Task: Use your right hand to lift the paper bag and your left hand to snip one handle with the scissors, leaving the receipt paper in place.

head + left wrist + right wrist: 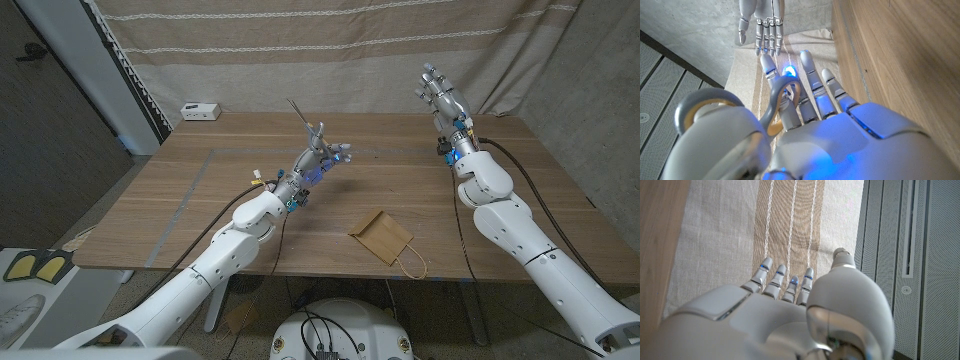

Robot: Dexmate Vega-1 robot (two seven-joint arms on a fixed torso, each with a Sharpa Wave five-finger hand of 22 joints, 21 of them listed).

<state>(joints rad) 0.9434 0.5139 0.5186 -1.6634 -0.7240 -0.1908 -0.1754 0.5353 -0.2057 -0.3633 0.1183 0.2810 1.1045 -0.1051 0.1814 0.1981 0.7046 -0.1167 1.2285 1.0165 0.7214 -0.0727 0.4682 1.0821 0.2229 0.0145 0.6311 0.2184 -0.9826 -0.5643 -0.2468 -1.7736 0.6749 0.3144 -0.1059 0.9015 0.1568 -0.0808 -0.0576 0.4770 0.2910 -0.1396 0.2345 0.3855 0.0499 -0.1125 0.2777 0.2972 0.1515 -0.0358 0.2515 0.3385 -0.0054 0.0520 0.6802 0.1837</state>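
Currently the paper bag (381, 236) lies flat near the table's (200, 190) near edge, handle (412, 263) loop toward the robot, untouched. Left hand (322, 160) holds the scissors (305, 122) mid-table, blades up. Right hand (440, 98) hangs empty, fingers extended, far right. My call: bring right down to the bag first, keep scissors clear.

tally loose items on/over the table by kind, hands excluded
paper bag: 1
scissors: 1, held by the left hand
small white box: 1
Total: 3
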